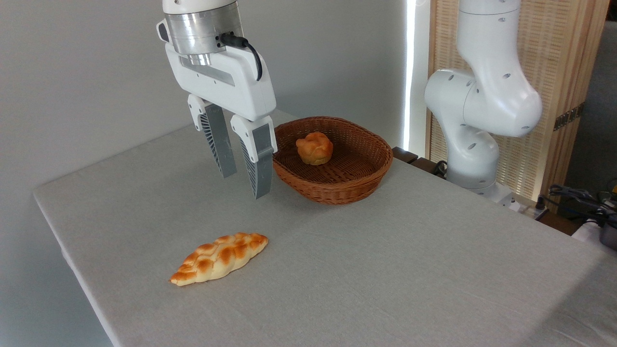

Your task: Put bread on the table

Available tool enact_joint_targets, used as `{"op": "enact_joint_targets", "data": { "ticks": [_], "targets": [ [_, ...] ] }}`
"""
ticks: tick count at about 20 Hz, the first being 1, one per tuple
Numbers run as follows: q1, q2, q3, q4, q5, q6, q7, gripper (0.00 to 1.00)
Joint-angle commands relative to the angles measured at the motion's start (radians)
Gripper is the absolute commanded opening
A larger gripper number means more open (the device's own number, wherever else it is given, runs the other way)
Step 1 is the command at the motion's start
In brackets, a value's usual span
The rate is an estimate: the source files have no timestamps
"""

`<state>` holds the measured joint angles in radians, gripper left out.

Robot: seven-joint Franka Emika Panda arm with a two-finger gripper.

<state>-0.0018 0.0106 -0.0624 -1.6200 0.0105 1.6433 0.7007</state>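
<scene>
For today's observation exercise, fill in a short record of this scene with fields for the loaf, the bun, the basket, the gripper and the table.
loaf: braided bread lying flat on the cloth, near the front left, apart from everything else
bun: small round bun inside the basket
basket: brown wicker basket on the table, behind the loaf
gripper: gripper open, empty, hanging above the table beside the basket's left rim
table: grey-clothed table

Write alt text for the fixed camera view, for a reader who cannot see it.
A long braided bread lies on the grey-clothed table, with the robot's open, empty gripper raised above and behind it. To the right of the gripper, a brown wicker basket holds a small round bun.
</scene>
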Motion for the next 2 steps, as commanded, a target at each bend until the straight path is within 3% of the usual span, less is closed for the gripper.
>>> {"op": "enact_joint_targets", "data": {
  "ticks": [1,2],
  "targets": [
    [0.009,-0.005,-0.011,-0.001,0.014,-0.017,0.008,1.0],
    [0.009,-0.004,-0.011,-0.001,0.013,-0.017,0.008,1.0]
  ]
}}
